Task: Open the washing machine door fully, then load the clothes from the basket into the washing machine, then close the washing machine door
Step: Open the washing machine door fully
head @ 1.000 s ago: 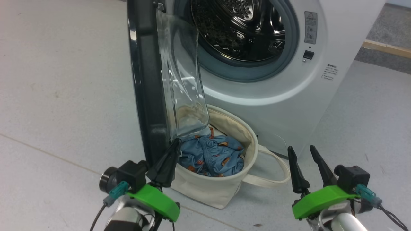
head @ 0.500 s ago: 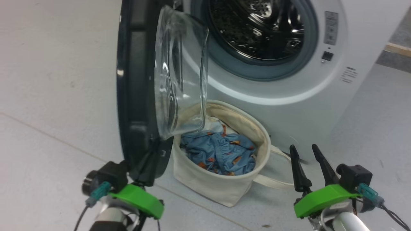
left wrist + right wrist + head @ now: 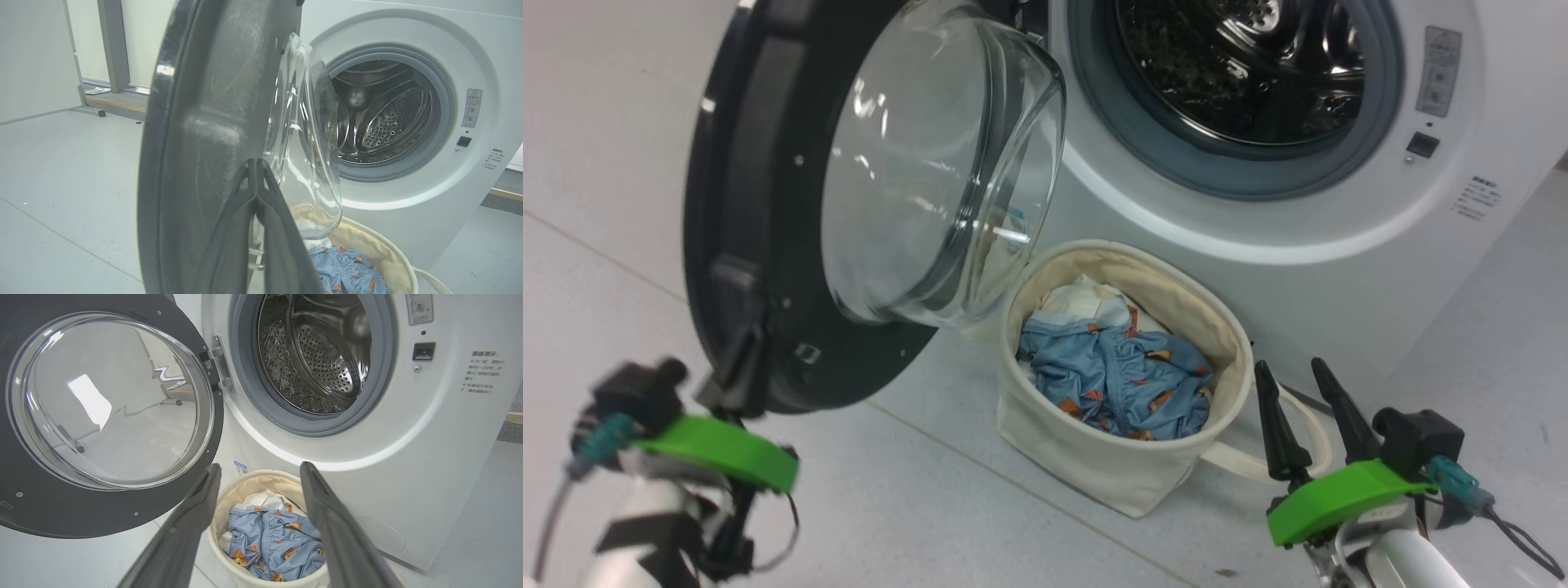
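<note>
The washing machine [image 3: 1339,269] stands with its steel drum [image 3: 1241,73] exposed. The washing machine door [image 3: 735,204], a black rim around a bulging glass bowl [image 3: 915,163], is swung out to the left. My left gripper [image 3: 747,351] is shut, its tips pressed against the door's lower inner rim; in the left wrist view the left gripper [image 3: 255,161] lies against the door [image 3: 196,122]. The cream basket [image 3: 1094,457] sits on the floor below the drum, holding the clothes [image 3: 1119,376], blue with orange prints. My right gripper [image 3: 1289,366] is open, just right of the basket; the right gripper [image 3: 260,466] frames the clothes [image 3: 273,539].
One loop handle [image 3: 1307,425] of the basket lies on the floor beside my right fingers. A wooden floor strip [image 3: 506,194] runs to the right of the machine. A metal frame leg [image 3: 92,108] stands far off on the left, across grey floor.
The door has swung wider open to the left, with my shut left gripper moving left along with it. The head camera has shifted. The right gripper has moved a little.
</note>
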`<state>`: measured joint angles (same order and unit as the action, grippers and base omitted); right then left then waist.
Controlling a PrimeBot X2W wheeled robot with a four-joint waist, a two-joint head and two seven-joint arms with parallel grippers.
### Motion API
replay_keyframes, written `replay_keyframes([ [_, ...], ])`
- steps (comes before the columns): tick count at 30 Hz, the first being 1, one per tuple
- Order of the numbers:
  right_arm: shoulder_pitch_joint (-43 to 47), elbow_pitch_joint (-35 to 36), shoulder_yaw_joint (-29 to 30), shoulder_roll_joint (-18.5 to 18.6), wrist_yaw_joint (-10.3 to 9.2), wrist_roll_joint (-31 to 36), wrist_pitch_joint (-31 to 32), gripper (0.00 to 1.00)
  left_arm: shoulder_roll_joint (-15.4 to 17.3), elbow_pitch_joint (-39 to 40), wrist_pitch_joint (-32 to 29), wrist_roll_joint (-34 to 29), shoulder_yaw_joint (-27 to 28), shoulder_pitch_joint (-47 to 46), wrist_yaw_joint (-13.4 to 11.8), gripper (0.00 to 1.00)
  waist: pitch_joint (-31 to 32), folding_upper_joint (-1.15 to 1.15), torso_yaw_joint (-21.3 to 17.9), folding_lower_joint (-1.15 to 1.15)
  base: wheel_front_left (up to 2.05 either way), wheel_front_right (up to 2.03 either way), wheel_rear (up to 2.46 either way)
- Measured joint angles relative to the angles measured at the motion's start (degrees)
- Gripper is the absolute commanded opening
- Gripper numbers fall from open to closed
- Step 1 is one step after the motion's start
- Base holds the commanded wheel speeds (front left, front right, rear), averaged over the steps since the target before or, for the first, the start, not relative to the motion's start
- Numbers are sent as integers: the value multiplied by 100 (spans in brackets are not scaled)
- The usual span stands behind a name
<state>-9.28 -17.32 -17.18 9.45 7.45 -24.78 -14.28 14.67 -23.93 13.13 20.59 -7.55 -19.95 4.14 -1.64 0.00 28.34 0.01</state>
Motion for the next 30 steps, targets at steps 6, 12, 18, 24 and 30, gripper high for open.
replay_keyframes([
  [6, -178, -38, -129, 48, 0, 0, 0, 100, 272, -275, -27, 369, 160, -419, 207, 0, -192, 0, 69, 0, 0, 0, 0],
  [12, -368, -69, -233, 119, 0, 0, 0, 100, 556, -692, -24, 617, 229, -649, 296, 0, -379, 0, 117, 0, 0, 0, 0],
  [18, -417, -107, -279, 118, 0, -1, 0, 100, 722, -1067, 34, 704, 269, -788, 297, 0, -493, 0, 154, 0, 0, 0, 0],
  [24, -606, -154, -343, 104, 0, -3, 0, 100, 813, -1517, 110, 765, 182, -1172, 302, 0, -662, 0, 205, 0, 0, 0, 0],
  [30, -607, -192, -323, 34, 0, -3, 0, 100, 895, -1838, 116, 790, 133, -1394, 303, 0, -687, 0, 220, 0, 0, 0, 0],
])
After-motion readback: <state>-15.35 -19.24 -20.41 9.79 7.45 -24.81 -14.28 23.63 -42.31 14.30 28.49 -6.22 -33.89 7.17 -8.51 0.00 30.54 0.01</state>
